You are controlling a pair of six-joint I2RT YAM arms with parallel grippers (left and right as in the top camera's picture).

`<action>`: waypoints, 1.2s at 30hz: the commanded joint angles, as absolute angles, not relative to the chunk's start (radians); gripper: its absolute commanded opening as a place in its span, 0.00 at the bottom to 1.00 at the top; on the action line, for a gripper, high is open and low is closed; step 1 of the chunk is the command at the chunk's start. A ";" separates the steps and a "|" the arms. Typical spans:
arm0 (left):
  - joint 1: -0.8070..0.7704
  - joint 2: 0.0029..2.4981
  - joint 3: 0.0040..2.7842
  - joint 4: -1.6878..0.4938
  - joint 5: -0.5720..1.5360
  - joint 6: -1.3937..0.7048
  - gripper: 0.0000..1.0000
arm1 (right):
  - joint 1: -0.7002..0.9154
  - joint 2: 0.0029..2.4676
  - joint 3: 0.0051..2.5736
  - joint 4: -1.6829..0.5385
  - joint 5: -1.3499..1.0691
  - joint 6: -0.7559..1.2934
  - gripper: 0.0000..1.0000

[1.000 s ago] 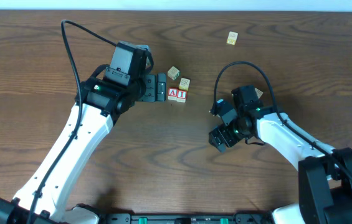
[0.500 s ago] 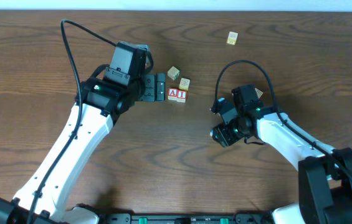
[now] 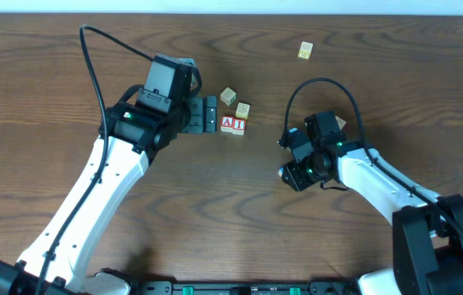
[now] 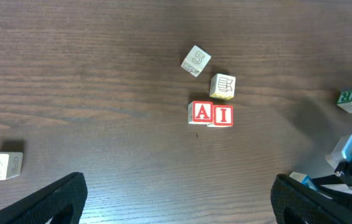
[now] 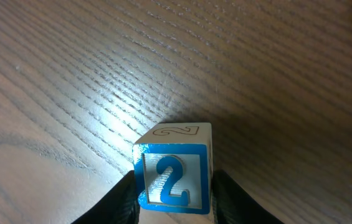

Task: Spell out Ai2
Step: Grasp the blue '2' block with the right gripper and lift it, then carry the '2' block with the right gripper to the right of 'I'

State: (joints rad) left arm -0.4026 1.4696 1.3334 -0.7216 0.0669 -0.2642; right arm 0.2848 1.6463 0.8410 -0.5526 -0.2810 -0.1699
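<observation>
Blue 2 block (image 5: 174, 177) in right claw (image 5: 176, 202), open table (image 5: 70, 74) ahead

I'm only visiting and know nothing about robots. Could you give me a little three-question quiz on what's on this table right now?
1. True or false: the red A block and the red I block sit touching, side by side.
2. Which arm grips the blue 2 block? a) the left one b) the right one c) neither
3. Fill in: the left tool is ____, holding nothing.
Key: 1 true; 2 b, in the right tool; 3 open.
</observation>
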 commanded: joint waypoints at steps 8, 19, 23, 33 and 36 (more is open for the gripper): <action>-0.400 1.457 1.340 -0.720 0.041 -0.254 0.95 | 0.300 1.648 0.838 -0.516 -0.249 -0.035 0.29; -0.400 1.457 1.340 -0.709 0.041 -0.253 0.95 | 0.307 1.648 0.838 -0.402 -0.156 0.300 0.23; -0.400 1.457 1.340 -0.698 0.041 -0.253 0.95 | 0.331 1.648 0.841 -0.411 -0.098 0.349 0.20; -0.400 1.457 1.340 -0.695 0.041 -0.253 0.95 | 0.390 1.649 0.927 -0.412 -0.013 0.456 0.21; -0.400 1.457 1.340 -0.695 0.041 -0.253 0.95 | 0.397 1.667 0.973 -0.416 -0.004 0.456 0.20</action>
